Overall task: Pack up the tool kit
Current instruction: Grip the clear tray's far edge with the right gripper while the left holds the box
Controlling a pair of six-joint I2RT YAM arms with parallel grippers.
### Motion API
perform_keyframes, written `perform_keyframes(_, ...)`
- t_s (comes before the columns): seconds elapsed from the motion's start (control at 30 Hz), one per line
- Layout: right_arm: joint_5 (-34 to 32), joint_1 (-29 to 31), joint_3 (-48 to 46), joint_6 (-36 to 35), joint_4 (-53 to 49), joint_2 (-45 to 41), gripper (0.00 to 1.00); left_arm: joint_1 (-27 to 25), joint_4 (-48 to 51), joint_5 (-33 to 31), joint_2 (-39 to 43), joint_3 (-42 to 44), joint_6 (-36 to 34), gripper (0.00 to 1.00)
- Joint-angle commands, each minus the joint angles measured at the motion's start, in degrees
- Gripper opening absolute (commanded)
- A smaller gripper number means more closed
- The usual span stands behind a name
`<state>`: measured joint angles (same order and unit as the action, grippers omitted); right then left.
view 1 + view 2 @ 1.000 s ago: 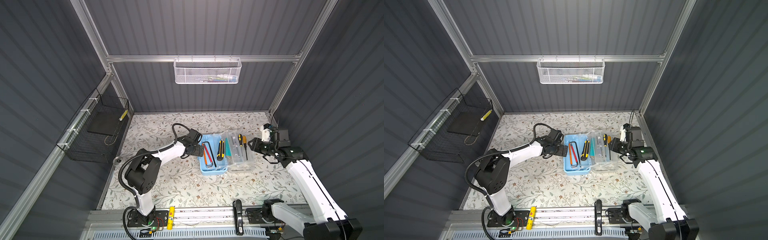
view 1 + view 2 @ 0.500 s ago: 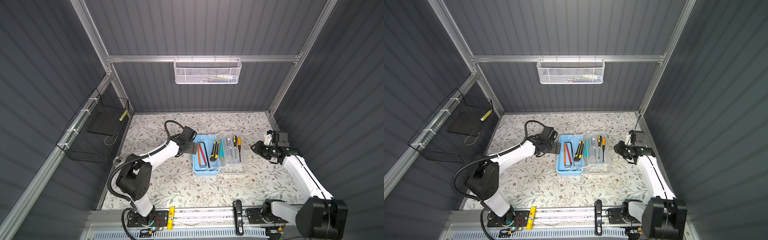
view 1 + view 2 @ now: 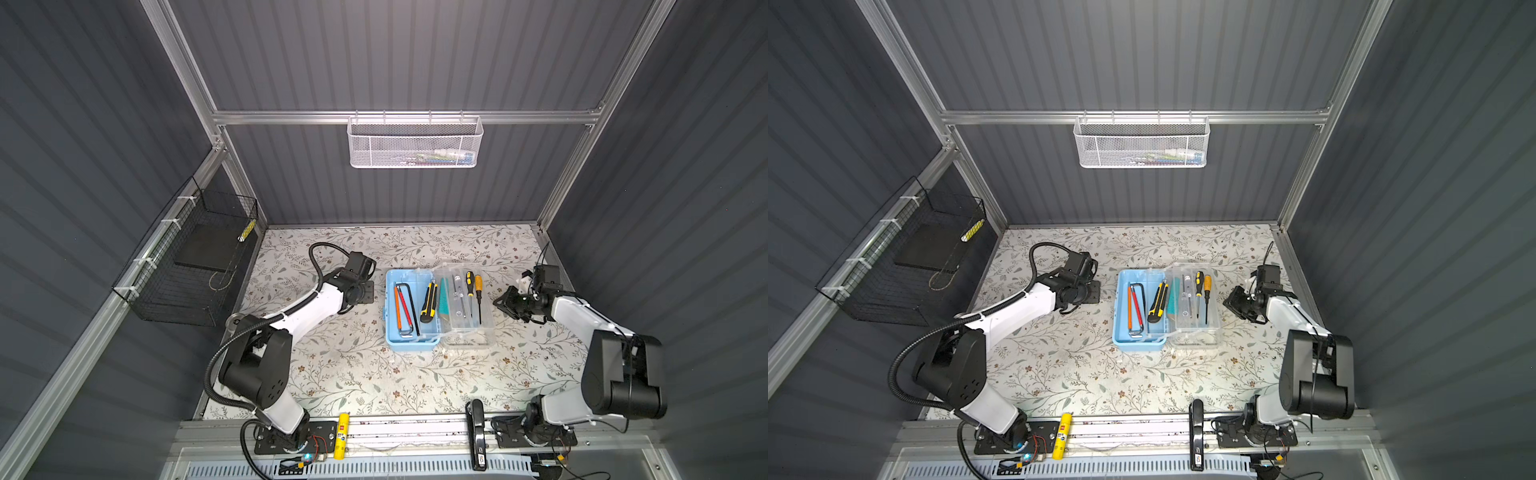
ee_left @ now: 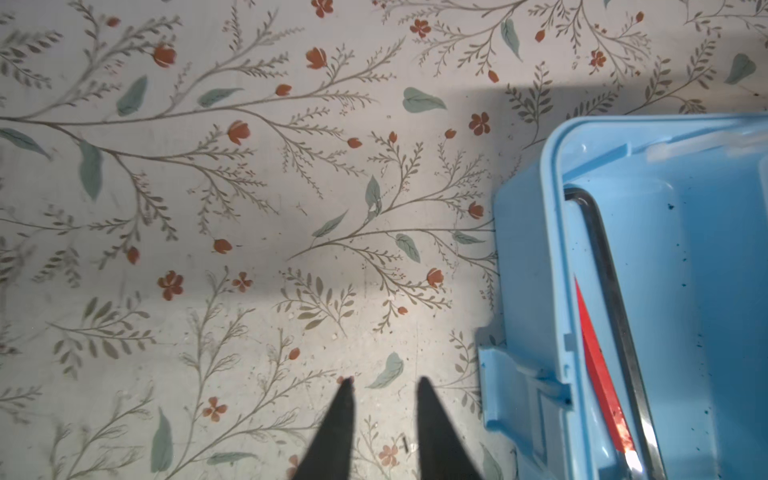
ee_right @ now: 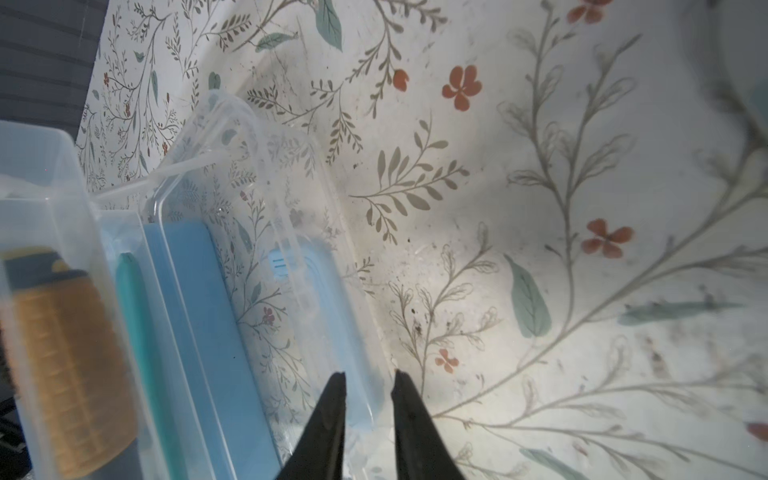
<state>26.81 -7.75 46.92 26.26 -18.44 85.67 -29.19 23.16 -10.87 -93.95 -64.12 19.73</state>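
Grey ribbed walls (image 3: 374, 54), floral tabletop (image 3: 374, 374), aluminium frame (image 3: 291, 117)

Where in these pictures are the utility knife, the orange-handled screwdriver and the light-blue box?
utility knife (image 3: 429, 302): in a top view, on its yellow-black body.
orange-handled screwdriver (image 3: 478, 283): in a top view, on its orange handle.
light-blue box (image 3: 411, 344): in a top view, on its near wall.

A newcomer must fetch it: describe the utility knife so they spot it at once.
At the middle of the floral tabletop sits an open light-blue box. The utility knife lies inside it, on the side next to the clear lid. It alone is chunky and yellow-and-black, unlike the thin hex keys beside it.
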Motion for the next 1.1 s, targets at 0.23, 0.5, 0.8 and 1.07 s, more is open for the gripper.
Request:
perform_keyframes(0.23, 7.31, 0.01, 3.12, -3.15, 1.82, 6.43, 0.20, -0.17, -8.31, 11.80, -2.76, 2.58, -0.43, 0.00)
perform_keyframes(0.5, 9.08, 0.02, 2.46, -3.85, 2.32, 7.36, 0.19, -0.25, -9.51, 13.40, -6.49, 1.40, -1.67, 0.00)
perform_keyframes(0.8, 10.93, 0.59, 2.66, -4.21, 2.44, 8.64, 0.17, -0.60, -12.12, 18.18, -9.18, -0.10, -1.29, 0.00)
perform_keyframes(1.07, 12.98, 0.80, 2.30, -4.46, 3.45, 10.63, 0.16, -0.97, -13.31, 20.07, -9.82, 0.79, -1.16, 0.00)
